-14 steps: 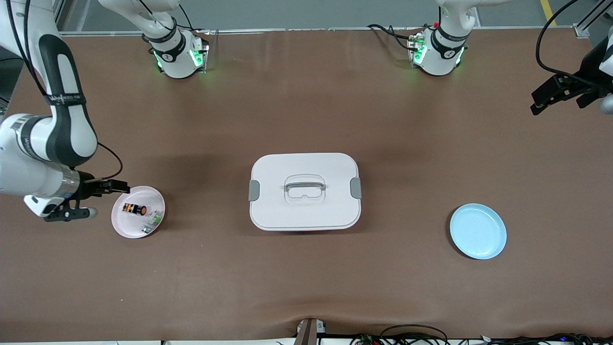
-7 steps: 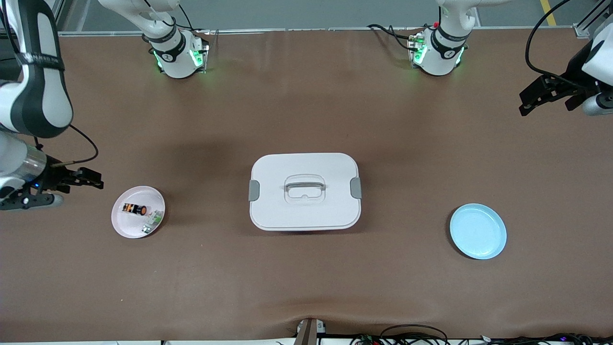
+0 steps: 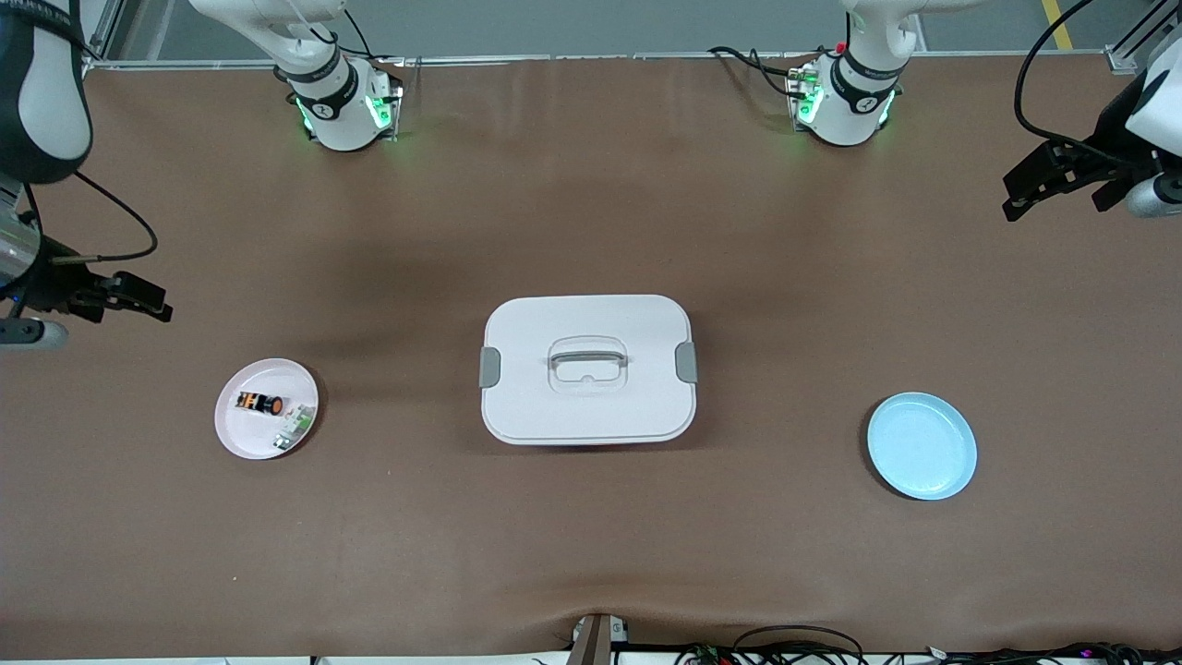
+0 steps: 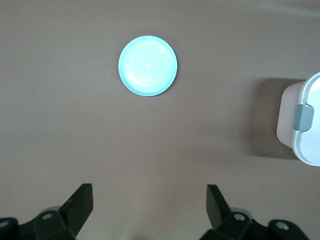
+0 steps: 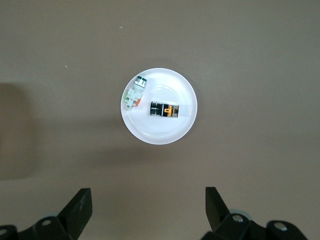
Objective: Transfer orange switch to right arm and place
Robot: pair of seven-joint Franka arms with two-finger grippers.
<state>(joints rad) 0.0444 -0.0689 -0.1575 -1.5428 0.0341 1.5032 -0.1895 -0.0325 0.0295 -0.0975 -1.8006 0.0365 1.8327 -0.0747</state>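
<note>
The orange switch (image 3: 260, 404) lies on its side on a small pink plate (image 3: 242, 434) toward the right arm's end of the table. In the right wrist view the switch (image 5: 165, 109) shows on the same plate (image 5: 160, 132), beside a green-and-white part (image 5: 134, 95). My right gripper (image 3: 152, 303) is open and empty, up in the air over bare table, apart from the plate; its jaws (image 5: 149, 205) stand wide. My left gripper (image 3: 1014, 194) is open and empty over the left arm's end of the table; its jaws (image 4: 150, 205) also stand wide.
A white lidded box (image 3: 588, 368) with a grey handle sits at the table's middle. A light blue plate (image 3: 922, 445) lies toward the left arm's end, also in the left wrist view (image 4: 148, 65). Brown table surface lies between them.
My right gripper has pulled away from the pink plate, rising and going toward the right arm's end of the table. The switch stays on the plate. The left gripper shifted only slightly.
</note>
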